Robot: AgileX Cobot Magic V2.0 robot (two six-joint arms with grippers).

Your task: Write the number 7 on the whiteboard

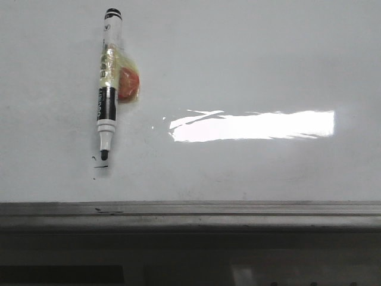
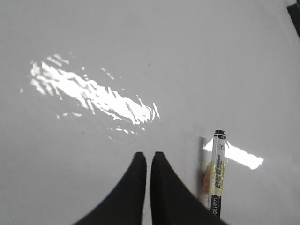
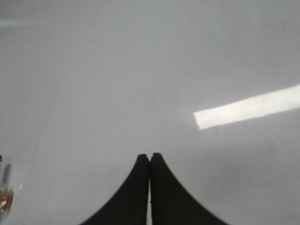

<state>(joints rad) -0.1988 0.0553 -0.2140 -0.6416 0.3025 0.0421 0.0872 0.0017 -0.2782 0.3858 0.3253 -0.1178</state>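
Glossy white-grey whiteboard (image 1: 250, 65) is filling nearly all of my front view, with a bright rectangular glare (image 1: 256, 125) shining across its middle and a grey metal ledge (image 1: 238, 214) running along its near edge. I am seeing no number 7 on it; only a few small black dashes (image 1: 100, 164) are sitting by the marker's tip, and another dark smear is lying on the ledge below them.

A marker (image 1: 108, 77) is lying flat on the board, uncapped, its black tip pointing toward the ledge and its black end cap pointing away. Something orange-red wrapped in clear yellowish film (image 1: 127, 83) is stuck to the side of its barrel.

I am looking down my left wrist camera and the left fingers (image 2: 148, 155) are hovering over bare board, closed to a thin slit and gripping nothing. The marker (image 2: 217, 173) is lying just beside them, off to one side and roughly parallel to them, not touching.

On the right wrist camera the right fingers (image 3: 149, 156) are pressed together tip to tip, also holding nothing, above plain board. The marker (image 3: 5, 197) is only peeking in at the frame edge, well apart from these fingers, and it is too blurred for me to read more. Neither arm is showing in the front view.
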